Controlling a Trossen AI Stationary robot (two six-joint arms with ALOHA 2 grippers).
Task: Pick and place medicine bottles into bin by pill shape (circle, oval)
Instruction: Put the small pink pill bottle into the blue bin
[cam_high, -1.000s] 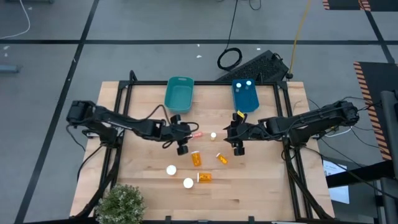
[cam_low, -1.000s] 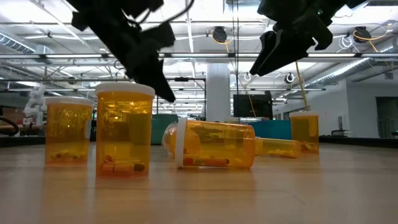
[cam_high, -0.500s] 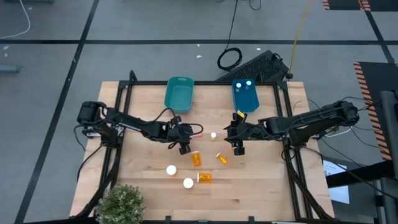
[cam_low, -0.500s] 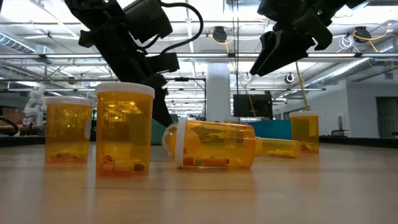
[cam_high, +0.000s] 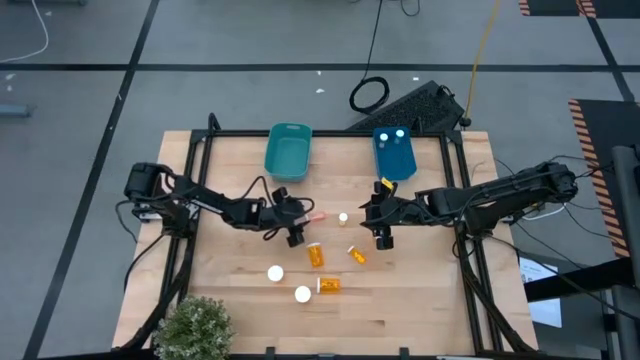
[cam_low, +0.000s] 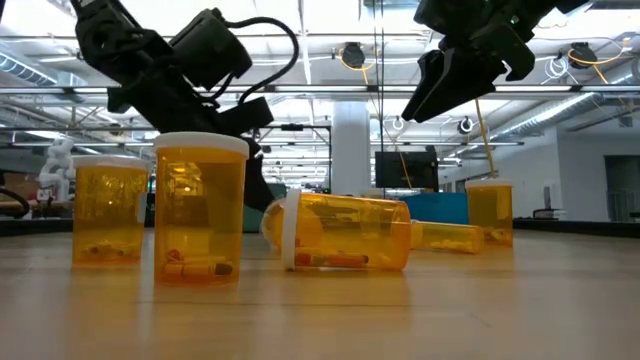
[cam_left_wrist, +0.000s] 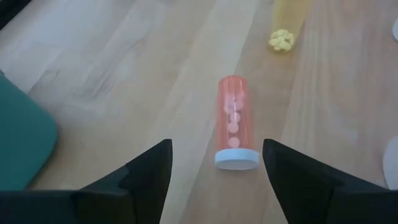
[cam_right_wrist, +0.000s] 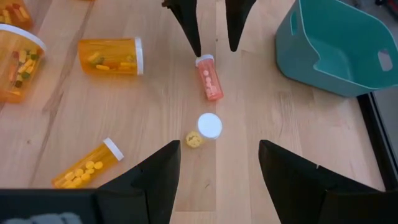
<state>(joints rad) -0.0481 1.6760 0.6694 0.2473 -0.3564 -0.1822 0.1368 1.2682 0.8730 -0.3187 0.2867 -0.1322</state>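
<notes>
Left gripper (cam_left_wrist: 214, 163) (open) flanking pink bottle (cam_left_wrist: 235, 129)

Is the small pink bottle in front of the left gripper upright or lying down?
Lying down. The pink bottle rests on its side on the table, between the open left gripper's fingers.

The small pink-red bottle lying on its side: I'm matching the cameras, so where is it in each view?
High view: small pink-red bottle just ahead of the left end effector.
Low view: not visible.
Left wrist view: centre, white cap toward the open fingers.
Right wrist view: upper middle, beyond the right end effector.
Shared landmark: teal bin.
</notes>
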